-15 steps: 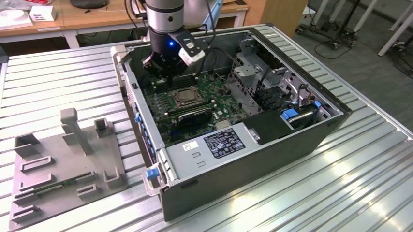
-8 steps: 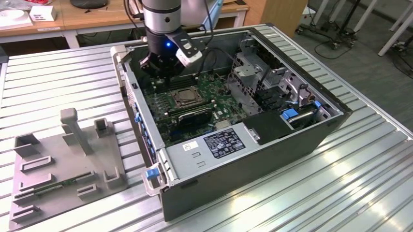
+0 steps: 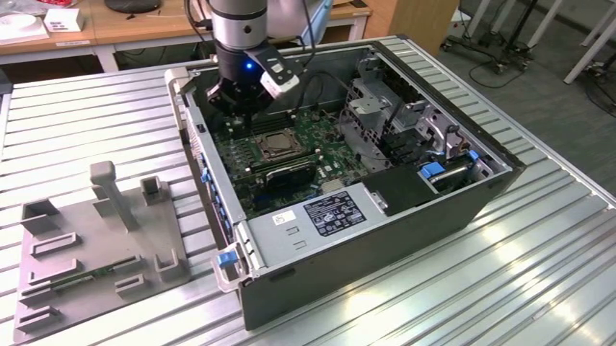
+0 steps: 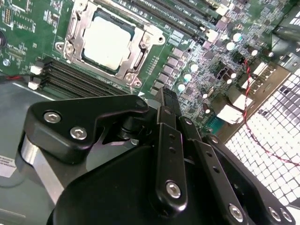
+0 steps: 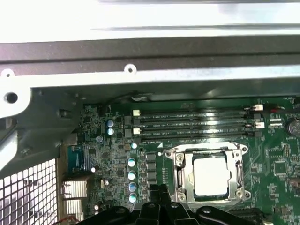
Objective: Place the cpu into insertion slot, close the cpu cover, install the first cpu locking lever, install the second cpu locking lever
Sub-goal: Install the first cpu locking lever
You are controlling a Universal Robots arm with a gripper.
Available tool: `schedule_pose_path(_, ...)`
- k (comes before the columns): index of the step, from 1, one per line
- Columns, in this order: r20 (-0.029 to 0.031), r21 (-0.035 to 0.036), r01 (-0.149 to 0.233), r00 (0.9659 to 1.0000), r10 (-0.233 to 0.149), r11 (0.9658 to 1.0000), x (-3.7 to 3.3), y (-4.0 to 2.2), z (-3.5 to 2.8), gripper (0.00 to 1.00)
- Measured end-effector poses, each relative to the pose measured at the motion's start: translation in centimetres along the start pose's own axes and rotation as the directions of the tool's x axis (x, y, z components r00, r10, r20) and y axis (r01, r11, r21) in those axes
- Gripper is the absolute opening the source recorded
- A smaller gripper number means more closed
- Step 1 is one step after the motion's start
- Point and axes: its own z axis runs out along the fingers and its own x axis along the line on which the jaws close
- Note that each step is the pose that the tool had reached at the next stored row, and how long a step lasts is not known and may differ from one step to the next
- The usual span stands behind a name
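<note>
Slatted table (image 3: 539,274) holds an open computer case (image 3: 385,238); inside, the empty end effector (image 5: 161,192), closed together, hovers near the seated cpu (image 5: 209,175).

Open computer case (image 3: 385,238) lying on a slatted metal table (image 3: 539,288).
Inside the case lies a green circuit board (image 3: 322,130) with long black memory slots (image 5: 192,123). A labelled metal box (image 3: 322,214) fills the case's near end, with a blue latch (image 3: 227,258) at its corner. Beside the case, on the exterior view's left, sits a grey fixture plate (image 3: 97,252) with upright holders. Wooden desks (image 3: 125,25) stand behind the case.
</note>
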Motion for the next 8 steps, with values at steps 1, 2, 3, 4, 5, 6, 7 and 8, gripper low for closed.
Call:
schedule_pose_path(1,-0.0001,-0.0005,0.001,1.0,-0.001,1.0,0.03,0.09,0.02,0.11)
schedule_pose_path(2,-0.0001,-0.0006,0.002,1.0,-0.002,1.0,0.08,0.16,0.04,0.11)
schedule_pose_path(3,-0.0001,-0.0006,0.002,1.0,-0.002,1.0,0.14,0.21,0.04,0.11)
schedule_pose_path(4,-0.0001,-0.0006,0.002,1.0,-0.002,1.0,0.2,0.25,0.04,0.11)
schedule_pose_path(5,-0.0001,-0.0007,0.002,1.0,-0.002,1.0,0.24,0.28,0.04,0.11)
schedule_pose_path(6,0.0,-0.0011,0.002,1.0,-0.002,1.0,0.26,0.3,0.04,0.11)
schedule_pose_path(7,0.0,-0.0017,0.002,1.0,-0.002,1.0,0.27,0.31,0.04,0.11)
schedule_pose_path(8,-0.0001,-0.0023,0.002,1.0,-0.002,1.0,0.27,0.33,0.03,0.11)
